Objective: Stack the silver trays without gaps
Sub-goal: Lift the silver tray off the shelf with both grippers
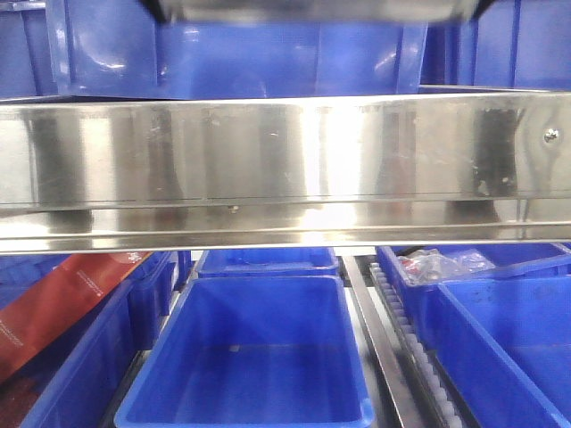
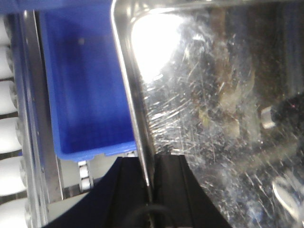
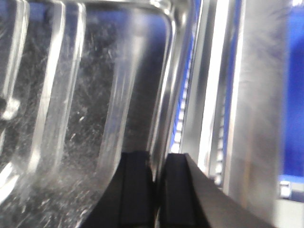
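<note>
My left gripper (image 2: 151, 166) and right gripper (image 3: 158, 161) each clamped on tray (image 2: 209, 109) rim, opposite ends; tray hangs between, beside blue bin (image 2: 85, 85). Keep ends level, lower together, corners aligned, seat flush.

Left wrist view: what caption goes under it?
Left end effector pinching the rim of a scratched silver tray beside a blue bin.

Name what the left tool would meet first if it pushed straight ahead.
The silver tray: its rim sits between the fingers of the left tool, running straight ahead. The blue bin lies aside, probably lower, though depth is unclear.
</note>
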Robot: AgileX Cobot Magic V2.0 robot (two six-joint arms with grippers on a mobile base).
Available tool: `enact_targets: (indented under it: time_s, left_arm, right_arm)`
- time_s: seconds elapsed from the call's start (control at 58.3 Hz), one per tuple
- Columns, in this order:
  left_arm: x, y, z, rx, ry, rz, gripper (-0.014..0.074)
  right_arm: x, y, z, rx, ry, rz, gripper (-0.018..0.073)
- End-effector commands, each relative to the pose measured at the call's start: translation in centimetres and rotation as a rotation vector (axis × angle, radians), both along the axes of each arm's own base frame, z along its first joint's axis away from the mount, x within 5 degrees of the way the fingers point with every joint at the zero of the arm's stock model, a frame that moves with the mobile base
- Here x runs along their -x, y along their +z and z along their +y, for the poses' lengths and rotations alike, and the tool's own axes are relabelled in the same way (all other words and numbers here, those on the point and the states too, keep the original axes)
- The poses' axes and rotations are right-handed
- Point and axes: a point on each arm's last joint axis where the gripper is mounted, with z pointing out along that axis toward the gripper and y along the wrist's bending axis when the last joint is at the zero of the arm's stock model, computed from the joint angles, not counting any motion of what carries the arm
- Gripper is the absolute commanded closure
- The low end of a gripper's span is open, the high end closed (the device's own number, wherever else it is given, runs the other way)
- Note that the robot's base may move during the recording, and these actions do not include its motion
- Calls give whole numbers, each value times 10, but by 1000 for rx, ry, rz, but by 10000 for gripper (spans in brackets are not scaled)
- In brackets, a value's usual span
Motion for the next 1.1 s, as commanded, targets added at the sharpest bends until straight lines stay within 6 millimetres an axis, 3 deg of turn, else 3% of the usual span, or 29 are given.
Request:
enact_targets:
  time_s: [0.0,0.189,0.48,1.08]
  left_arm:
    - [11,21,3,32,-24,-74,614]
    - [15,45,11,65,-14,-225,614]
    - [12,71,16,101,-12,-466,614]
    - [9,79,13,153,-20,-550,614]
  right_arm:
    - [10,24,-4,4,13,-120,639]
    - [16,46,-6,-30,-3,-268,639]
    - [7,61,-5,-74,-31,-452,639]
    - [4,66,-5,-91,-42,-526,639]
